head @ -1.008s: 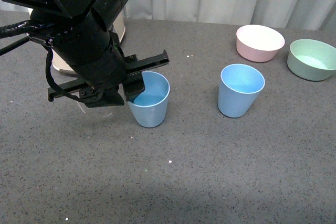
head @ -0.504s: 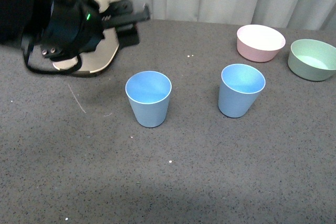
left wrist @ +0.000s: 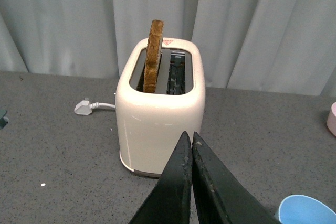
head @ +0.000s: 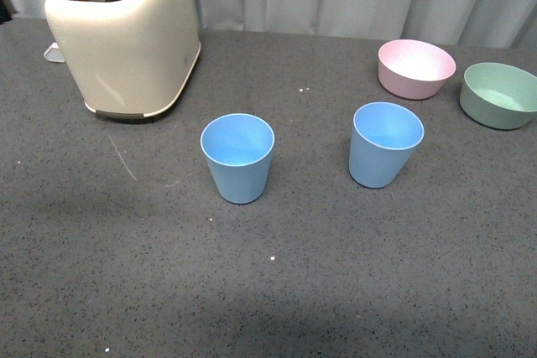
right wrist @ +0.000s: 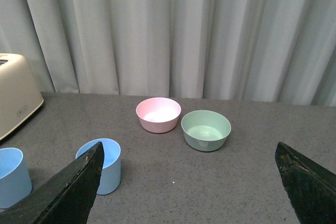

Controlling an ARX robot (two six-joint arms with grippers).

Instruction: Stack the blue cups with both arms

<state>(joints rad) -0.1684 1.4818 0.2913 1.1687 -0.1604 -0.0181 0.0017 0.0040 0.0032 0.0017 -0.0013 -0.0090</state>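
Both cups stand upright and well apart on the grey counter (head: pixel 336 282). The toaster-side blue cup (head: pixel 238 159) is in front of the cream toaster (head: pixel 126 44), and the bowl-side blue cup (head: pixel 385 145) is nearer the pink bowl (head: pixel 415 69) and green bowl (head: pixel 498 95). Neither is gripped, so stacking has not yet begun. A clean way, I judge, is to pinch one cup across its wall just under the rim and lift it straight up clear of the other's lip. It can then be centred over the open mouth and lowered upright until the tapers seat, while the other arm steadies the receiving cup against skidding or tipping. The left hand (left wrist: pixel 188 136) has its fingers pressed together on nothing, pointing toward the toaster, and would need to spread before taking a cup. The right hand (right wrist: pixel 189 153) is spread wide and empty, touching nothing, with the bowl-side cup showing just past one finger.
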